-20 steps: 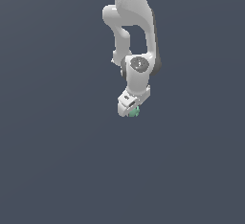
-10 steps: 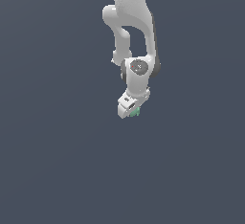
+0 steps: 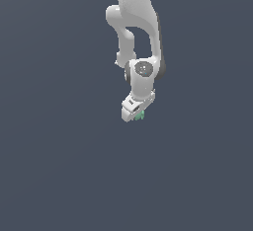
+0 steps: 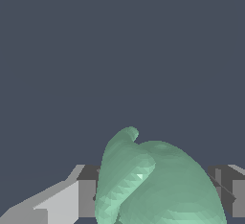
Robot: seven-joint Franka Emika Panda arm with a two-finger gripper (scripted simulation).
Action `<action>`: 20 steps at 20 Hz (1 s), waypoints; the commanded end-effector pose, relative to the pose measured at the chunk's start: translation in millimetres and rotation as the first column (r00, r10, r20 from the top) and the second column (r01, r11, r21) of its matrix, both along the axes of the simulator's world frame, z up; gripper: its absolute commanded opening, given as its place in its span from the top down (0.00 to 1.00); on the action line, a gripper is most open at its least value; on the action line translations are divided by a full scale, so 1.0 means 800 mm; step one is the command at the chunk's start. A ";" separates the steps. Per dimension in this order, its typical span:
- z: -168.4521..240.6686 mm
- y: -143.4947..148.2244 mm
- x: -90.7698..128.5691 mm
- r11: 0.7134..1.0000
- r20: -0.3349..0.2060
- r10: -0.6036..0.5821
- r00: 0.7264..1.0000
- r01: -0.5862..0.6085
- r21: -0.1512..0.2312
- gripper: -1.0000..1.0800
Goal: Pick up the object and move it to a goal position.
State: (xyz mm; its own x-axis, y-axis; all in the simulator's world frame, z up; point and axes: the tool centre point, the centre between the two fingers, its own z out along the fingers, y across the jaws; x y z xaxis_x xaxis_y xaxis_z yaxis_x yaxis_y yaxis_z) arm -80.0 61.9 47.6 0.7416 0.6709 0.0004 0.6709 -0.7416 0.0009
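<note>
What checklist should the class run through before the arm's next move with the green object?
1. Object between the fingers: ok.
2. Gripper shut on the object: ok, fingers flank it on both sides.
3. Object lifted off the floor: cannot tell.
4. Goal position visible: not ok, no marker in either view.
5. Space around the arm free of other things: ok in both views.

The object (image 4: 158,184) looks smooth, faintly glossy (faceted); pincer (image 3: 134,116) matt white.
</note>
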 end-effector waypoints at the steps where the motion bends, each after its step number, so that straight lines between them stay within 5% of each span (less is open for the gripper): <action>1: 0.006 0.003 0.002 1.000 0.001 0.000 1.000 0.000 0.000 1.00; 20: 0.172 0.080 0.050 1.000 0.000 0.002 1.000 -0.002 0.001 1.00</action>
